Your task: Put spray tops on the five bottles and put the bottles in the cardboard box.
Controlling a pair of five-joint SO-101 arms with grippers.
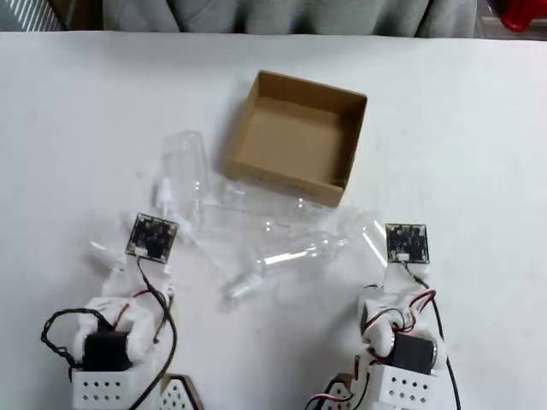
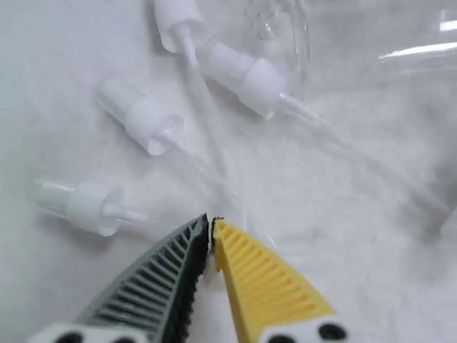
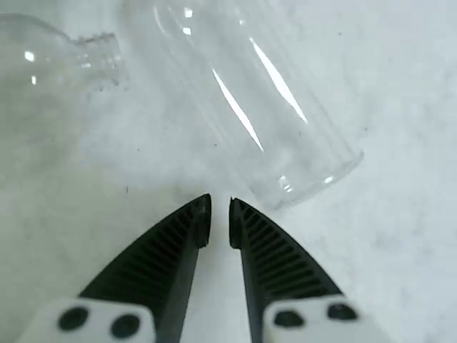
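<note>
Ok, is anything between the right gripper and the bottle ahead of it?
No. In the right wrist view, bare table lies between the right gripper and the clear bottle at its base.

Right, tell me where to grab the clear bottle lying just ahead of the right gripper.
I'd take the bottle across its straight round body, just past the flat base, coming down from above. It lies on its side on the table, base end nearest the right gripper, both side walls free there.

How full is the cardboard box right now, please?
Empty: the box shows only its bare brown floor, and the clear bottles lie outside it on the table.
</note>
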